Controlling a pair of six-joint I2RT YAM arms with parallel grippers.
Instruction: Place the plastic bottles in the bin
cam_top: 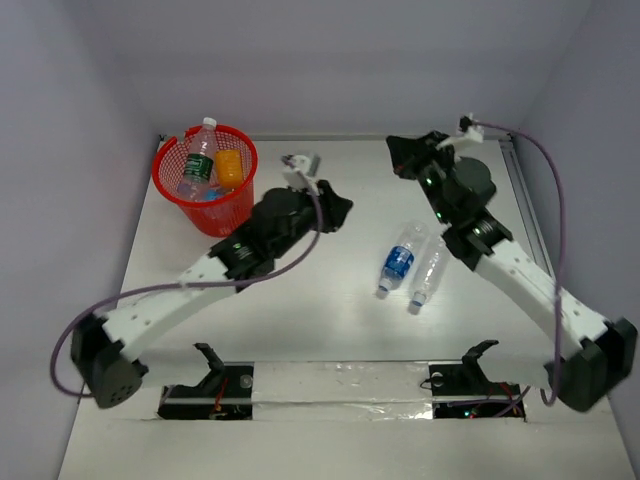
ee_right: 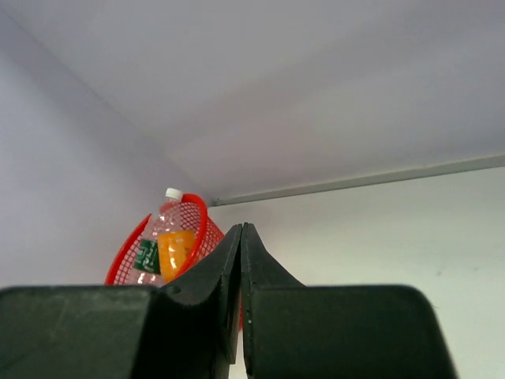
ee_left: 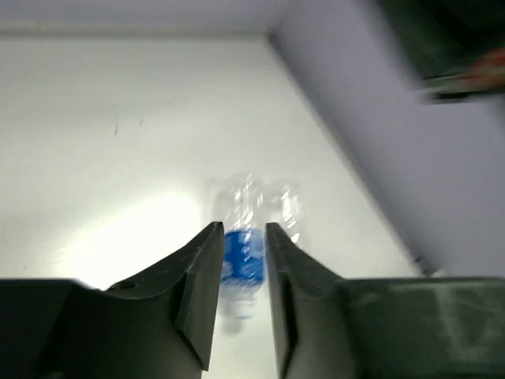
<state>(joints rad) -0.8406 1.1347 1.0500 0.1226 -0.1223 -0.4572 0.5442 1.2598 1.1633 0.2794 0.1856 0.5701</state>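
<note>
Partly done: the bin (cam_top: 222, 215) holds at least two bottles, and two more wait on the bench (cam_top: 300, 320).

Pale walls (cam_top: 320, 60) close in the white bench. The red bin stands far left, holding a green-label bottle (cam_top: 200, 160), an orange one (cam_top: 229, 168) and perhaps something blue beneath. Right of centre, a blue-label bottle (cam_top: 399, 259) and a clear one (cam_top: 428, 270) lie side by side. The left pincer (ee_left: 243, 260) is slightly apart, empty, aimed at them; the right pincer (ee_right: 241, 260) is pressed together, empty.
</note>
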